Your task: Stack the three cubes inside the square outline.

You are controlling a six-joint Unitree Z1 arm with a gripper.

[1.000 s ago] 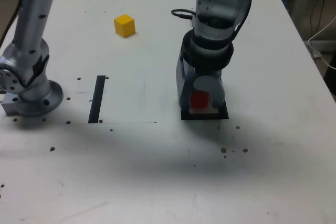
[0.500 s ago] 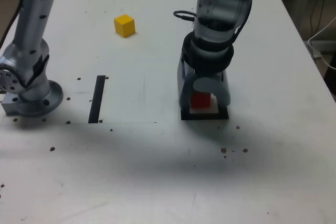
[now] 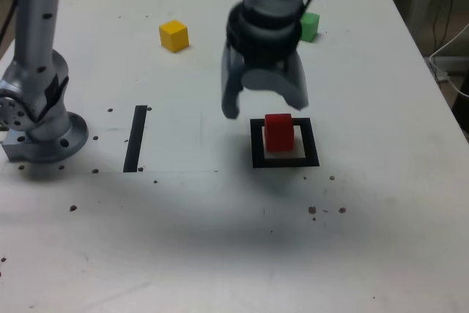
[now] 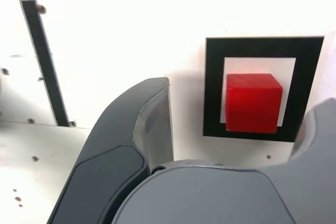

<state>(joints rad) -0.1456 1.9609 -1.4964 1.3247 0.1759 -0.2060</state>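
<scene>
The red cube rests alone on the white centre of the square outline. My gripper hangs open above and slightly to the exterior view's left of it, nothing between its fingers. A yellow cube lies far back on the exterior view's left. The green cube sits at the back, partly hidden behind my arm.
The arm's metal base stands on the exterior view's left edge. A narrow black strip lies between the base and the square. The white table carries small dark specks near its front.
The gripper opened, let go of the red cube inside the square, and rose up and back toward the exterior view's left. The green cube came into sight behind the arm.
</scene>
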